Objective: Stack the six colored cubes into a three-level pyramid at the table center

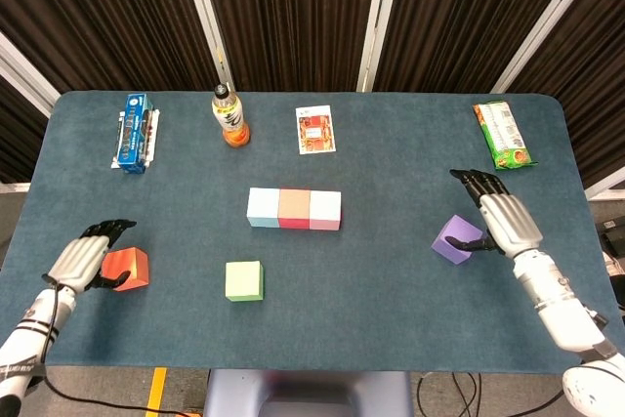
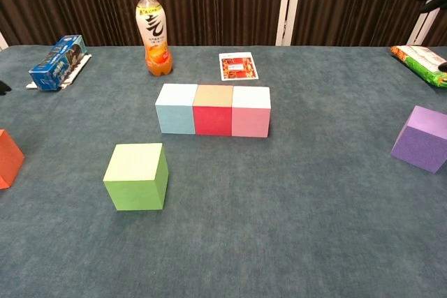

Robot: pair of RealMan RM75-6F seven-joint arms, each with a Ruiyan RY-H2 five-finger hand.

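Three cubes stand in a touching row at the table center: light blue [image 1: 264, 207], red [image 1: 294, 209] and pink [image 1: 325, 210]. A green cube [image 1: 244, 280] sits alone in front of the row. An orange cube [image 1: 127, 269] lies at the front left. My left hand [image 1: 83, 261] is just left of it with fingers apart, holding nothing. A purple cube [image 1: 457, 239] sits tilted at the right. My right hand [image 1: 500, 222] hovers at its right side with fingers spread, the thumb close to the cube. The chest view shows both hands only as dark slivers at its edges.
Along the far edge stand an orange drink bottle [image 1: 229, 116], a blue box [image 1: 135, 132] and a small card [image 1: 314, 130]. A green snack bag [image 1: 504, 134] lies at the far right. The table's front edge runs behind both hands.
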